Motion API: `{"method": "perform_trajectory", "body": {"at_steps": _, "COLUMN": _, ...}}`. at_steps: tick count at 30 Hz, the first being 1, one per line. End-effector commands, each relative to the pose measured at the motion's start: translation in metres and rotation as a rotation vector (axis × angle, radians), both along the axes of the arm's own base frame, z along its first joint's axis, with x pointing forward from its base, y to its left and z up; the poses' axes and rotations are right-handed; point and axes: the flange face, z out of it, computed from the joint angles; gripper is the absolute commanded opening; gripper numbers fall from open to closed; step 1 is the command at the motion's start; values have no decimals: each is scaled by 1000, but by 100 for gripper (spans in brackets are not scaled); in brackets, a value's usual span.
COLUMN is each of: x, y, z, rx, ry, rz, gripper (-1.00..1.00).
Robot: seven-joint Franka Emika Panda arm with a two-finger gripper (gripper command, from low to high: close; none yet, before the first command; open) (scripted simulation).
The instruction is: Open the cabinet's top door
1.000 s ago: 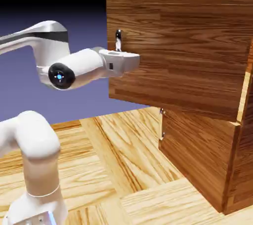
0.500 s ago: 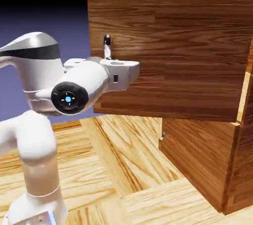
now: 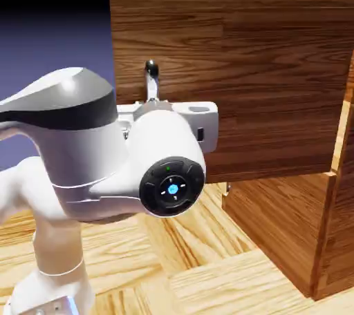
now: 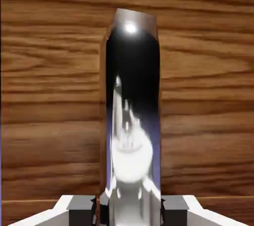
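Hand state: I see the hand [image 4: 129, 209] clamped on the silver bar handle [image 4: 131, 116]. In the hand view the bar fills the gap between the 2 grey fingertips [image 4: 79, 209] at the bottom edge, with no space showing on either side.

Handle axis: the bar runs straight up the hand view from between the fingertips, so its long axis lies along the door's free edge and across the grip.

Task thing, location: the top door [image 3: 228, 79] is the large wood-grain panel of the cabinet [image 3: 304, 231]. It stands swung well out from the cabinet body, its handle edge toward the exterior view's left and its far edge against the cabinet at the right.

Handle from the hand: directly ahead of the hand and already inside the grip. In the exterior view only the top of the handle [image 3: 151, 79] shows above the white wrist housing, and the grip itself is hidden behind the arm.

Key relation for the next move: I judge that the door turns about its right-hand edge, so any further pull has to follow an arc, with the hand turning along with the panel so that the bar does not twist out of the grip.

Progress: I judge the door largely open.

Counter: pale wood grain, below the arm and cabinet [image 3: 187, 237].

Writing, brands, labels: I can read none. The only mark is a round black cap with a small blue light on the arm [image 3: 171, 188].
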Motion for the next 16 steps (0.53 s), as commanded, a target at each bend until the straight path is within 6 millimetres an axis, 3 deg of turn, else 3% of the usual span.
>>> {"method": "perform_trajectory", "body": {"at_steps": 1, "x": 0, "y": 1, "z": 0, "rx": -1, "ry": 0, "rz": -4, "gripper": -100}}
{"method": "perform_trajectory", "body": {"at_steps": 5, "x": -1, "y": -1, "z": 3, "rx": 7, "ry": -9, "rz": -8, "gripper": -100}}
{"method": "perform_trajectory", "body": {"at_steps": 16, "x": 17, "y": -90, "z": 3, "rx": 10, "ry": -10, "rz": 208, "gripper": -100}}
